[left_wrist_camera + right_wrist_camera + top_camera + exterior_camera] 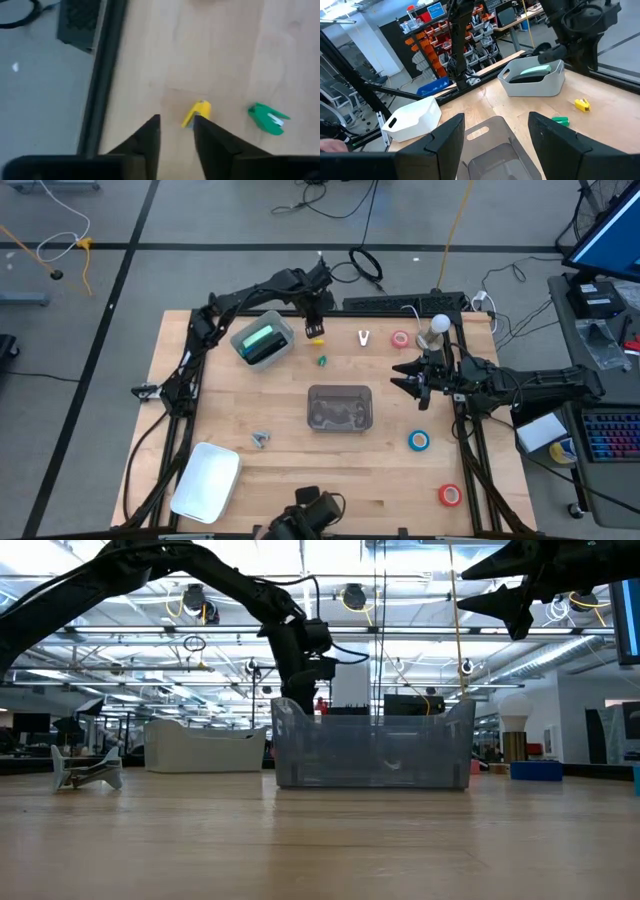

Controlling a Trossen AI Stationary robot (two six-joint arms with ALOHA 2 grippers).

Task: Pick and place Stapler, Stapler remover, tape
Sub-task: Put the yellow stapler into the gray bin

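The mint-green stapler (262, 338) lies in a grey bin (283, 330) at the far left; it also shows in the right wrist view (535, 72). My left gripper (177, 122) is open, low over the table beside that bin. A small yellow piece (196, 113) lies on the wood just past one fingertip, and a small green piece (267, 119) lies nearby. Tape rolls lie on the right: a red one (401, 339), a blue one (419, 441) and another red one (450, 495). My right gripper (410, 377) is open and empty, raised to the right of the clear container (340, 407).
A white V-shaped thing (365, 337) lies at the far middle. A small silver tool (261, 438) lies at the near left. A white tray (205, 480) stands at the near left corner. A white bulb-shaped object (438, 326) stands at the far right.
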